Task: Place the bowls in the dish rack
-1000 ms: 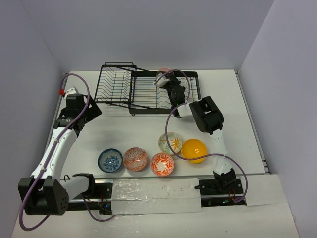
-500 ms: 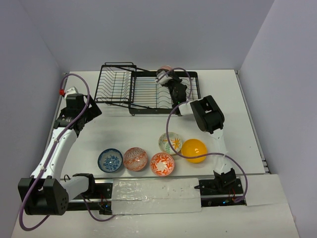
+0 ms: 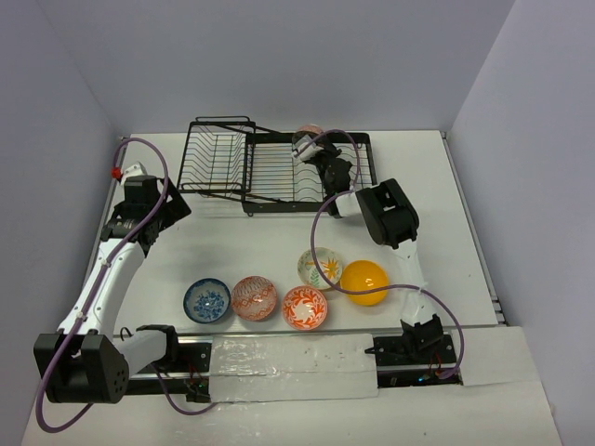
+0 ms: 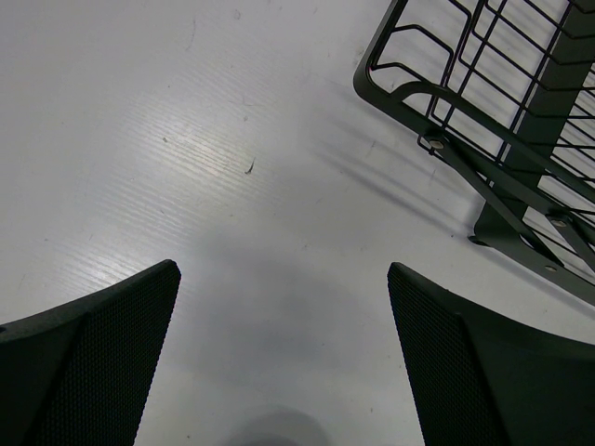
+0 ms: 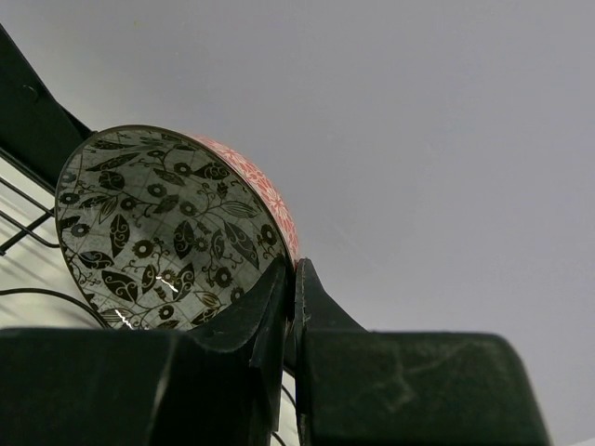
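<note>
Overhead: right arm's jaws, out over the dish rack (image 3: 279, 177), hold a black-patterned bowl (image 3: 308, 137) at its far side; five bowls (image 3: 305, 307) wait on the desk (image 3: 242, 242) well behind them. Left wrist: left jaws gape wide, empty, the rack's corner ahead to their right. Right wrist: jaws pinched shut on the bowl's rim, bowl tilted above them. Risk: so thin a pinch may let it swivel, and a misplaced release could send it rolling off the rack
</note>
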Robot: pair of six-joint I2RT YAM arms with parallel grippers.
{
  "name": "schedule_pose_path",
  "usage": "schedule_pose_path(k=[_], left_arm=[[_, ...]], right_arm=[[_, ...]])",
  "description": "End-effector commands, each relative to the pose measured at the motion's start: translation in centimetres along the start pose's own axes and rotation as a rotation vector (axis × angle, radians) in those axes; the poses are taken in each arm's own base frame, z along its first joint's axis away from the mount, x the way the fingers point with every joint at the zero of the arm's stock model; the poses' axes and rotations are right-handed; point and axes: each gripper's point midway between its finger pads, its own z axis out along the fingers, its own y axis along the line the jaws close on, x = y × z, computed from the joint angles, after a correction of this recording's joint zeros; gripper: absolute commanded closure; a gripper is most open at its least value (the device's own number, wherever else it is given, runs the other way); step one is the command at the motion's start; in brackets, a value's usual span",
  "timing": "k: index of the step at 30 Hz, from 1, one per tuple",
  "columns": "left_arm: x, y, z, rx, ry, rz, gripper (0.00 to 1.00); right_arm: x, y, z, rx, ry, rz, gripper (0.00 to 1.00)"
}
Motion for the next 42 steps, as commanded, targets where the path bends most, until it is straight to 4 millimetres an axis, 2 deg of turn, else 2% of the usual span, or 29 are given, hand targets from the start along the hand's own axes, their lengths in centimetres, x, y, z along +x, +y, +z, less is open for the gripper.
schedule_pose_path(k=[1,15,30,38,42], left_arm=[[-1.1,-0.1,0.0,0.003,-0.044,-0.007,0.01],[-1.5,-0.1,-0.5,0.010,-0.062,-0.008,0.01],[-1.7,-0.2,-0.9,0.019,-0.071,-0.011,0.01],[-1.9,-0.2,-1.0,0.022,-0.080,-0.013,0.01],[-2.0,-0.2,-1.1,0.023,-0.084,-0.015,0.01]], right_arm=[[-2.9,-3.3,1.1,0.102,-0.118,0.026,1.00],[-2.5,-1.3,-0.2,-0.004,-0.123,0.014,1.00],[-2.2,-0.2,-0.6,-0.046,-0.130,-0.002,1.00],[-2.1,0.3,-0.9,-0.071,-0.130,-0.010,0.95],[-2.1,0.4,-0.7,-0.075,-0.123,0.001,0.86]])
